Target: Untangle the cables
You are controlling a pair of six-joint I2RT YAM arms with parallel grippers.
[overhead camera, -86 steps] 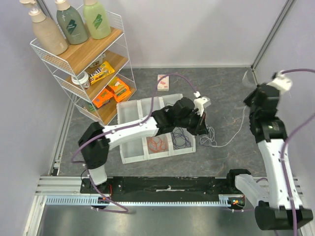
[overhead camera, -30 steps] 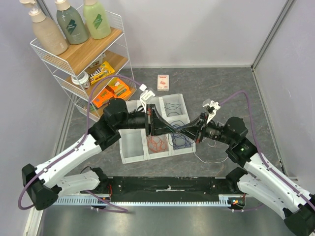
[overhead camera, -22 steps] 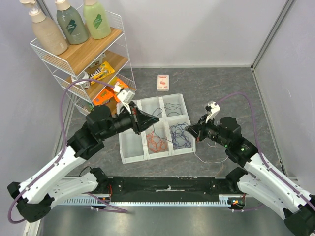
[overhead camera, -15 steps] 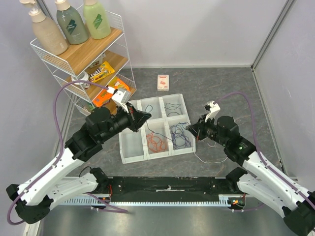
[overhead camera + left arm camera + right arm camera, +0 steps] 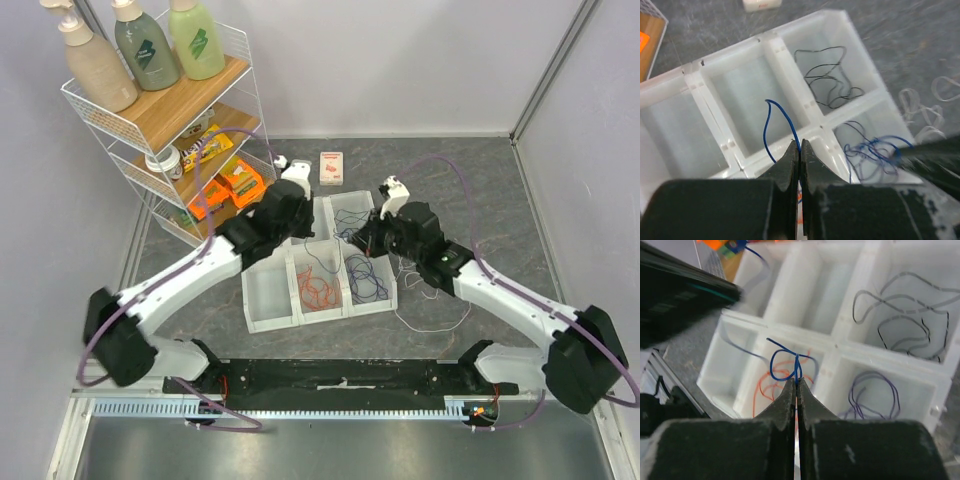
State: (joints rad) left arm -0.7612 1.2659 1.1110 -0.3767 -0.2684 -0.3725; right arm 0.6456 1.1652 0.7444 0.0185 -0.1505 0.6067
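Both arms are reaching in over the white divided tray [image 5: 266,300], and each one is gripping the blue cable [image 5: 772,367]. The left gripper [image 5: 799,145] is clenching one stretch of it, so a blue arc is standing up above the tray's middle compartments. The right gripper [image 5: 795,382] is pinching a small loop of it above the compartment where the orange cable [image 5: 318,293] is lying. Holding the strand at two spots, lifted off the tray, is probably meant to let the arms draw the loop open without dragging the other cables along. The black cable [image 5: 910,275] is resting alone in a far compartment and the purple cable [image 5: 875,390] is lying in a near one, which looks like sorted work. The white cable [image 5: 920,107] is sitting loose on the table [image 5: 460,190] just beside the tray, apparently waiting its turn.
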